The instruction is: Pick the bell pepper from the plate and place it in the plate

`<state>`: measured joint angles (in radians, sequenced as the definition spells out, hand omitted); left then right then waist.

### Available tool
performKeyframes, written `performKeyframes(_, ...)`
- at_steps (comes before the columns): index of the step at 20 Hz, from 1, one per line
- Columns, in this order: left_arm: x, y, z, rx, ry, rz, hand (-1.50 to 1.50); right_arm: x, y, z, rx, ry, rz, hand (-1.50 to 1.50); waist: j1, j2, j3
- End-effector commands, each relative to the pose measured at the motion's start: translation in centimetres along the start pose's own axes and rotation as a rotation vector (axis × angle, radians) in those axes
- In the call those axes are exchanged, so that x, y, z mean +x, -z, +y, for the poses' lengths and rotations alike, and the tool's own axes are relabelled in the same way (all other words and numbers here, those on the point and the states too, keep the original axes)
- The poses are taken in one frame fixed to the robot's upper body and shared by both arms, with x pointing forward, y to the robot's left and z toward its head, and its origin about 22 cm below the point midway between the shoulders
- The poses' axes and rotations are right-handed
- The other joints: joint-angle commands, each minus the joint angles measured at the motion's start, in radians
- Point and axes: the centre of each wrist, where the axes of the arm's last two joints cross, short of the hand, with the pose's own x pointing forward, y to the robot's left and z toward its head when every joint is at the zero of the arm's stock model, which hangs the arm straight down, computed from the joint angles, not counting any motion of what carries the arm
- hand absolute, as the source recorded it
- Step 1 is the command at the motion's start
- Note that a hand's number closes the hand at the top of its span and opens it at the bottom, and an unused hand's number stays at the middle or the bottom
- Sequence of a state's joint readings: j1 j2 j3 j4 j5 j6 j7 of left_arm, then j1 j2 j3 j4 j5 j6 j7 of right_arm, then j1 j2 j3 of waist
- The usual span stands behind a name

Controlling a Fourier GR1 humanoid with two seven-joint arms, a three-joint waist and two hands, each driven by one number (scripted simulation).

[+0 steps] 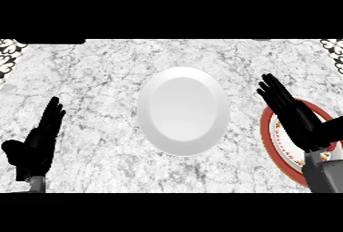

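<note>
My right robot hand (pixel 292 117) hangs open, fingers straight and together, over the round red-rimmed white plate (pixel 269 136) at the right edge of the grey-white marbled surface (pixel 100 68). The bell pepper I am meant to pick is not visible: my palm and forearm cover most of that plate, so I can only judge that it sits beneath my hand, and I cannot tell its colour or which way it lies.

A bell pepper, as I judge it, is light, hollow and fairly stiff, with a smooth waxy skin that can slip between fingers. I would take it across its broad middle, thumb on one side and fingers opposite, rather than by the thin stem.

The plain white oval-looking plate (pixel 182 111) in the middle of the surface holds nothing that I can see; it stands apart from the red-rimmed plate, to its left. Both plates are hard and could slide or chip if knocked.

My left robot hand (pixel 36 140) rests open at the left edge, fingers up, holding nothing.
</note>
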<state>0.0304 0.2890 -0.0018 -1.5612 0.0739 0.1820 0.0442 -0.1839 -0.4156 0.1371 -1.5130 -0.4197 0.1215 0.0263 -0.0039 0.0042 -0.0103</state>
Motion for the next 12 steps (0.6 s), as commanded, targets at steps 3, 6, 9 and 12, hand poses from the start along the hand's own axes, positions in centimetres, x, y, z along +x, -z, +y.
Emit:
performKeyframes(3,4.7,2.7,-0.6,-0.092,0.034,-0.176,0.00,1.1,3.6,-1.1,-0.061,-0.226,-0.089,1.50,0.020,0.001,0.011)
performKeyframes(6,10.0,4.5,-1.4,-0.172,0.047,-0.355,0.00,2.4,5.5,-1.1,-0.131,-0.433,-0.177,1.50,0.032,0.008,0.012)
performKeyframes(9,7.3,3.5,-1.6,-0.187,0.024,-0.269,0.00,2.2,0.2,-8.5,-0.270,-1.033,0.190,1.50,0.004,0.013,-0.009)
performKeyframes(12,9.1,4.3,-1.5,-0.216,0.003,-0.282,0.00,-4.6,0.9,-4.2,-0.569,-0.840,0.084,-1.50,0.018,0.009,0.014)
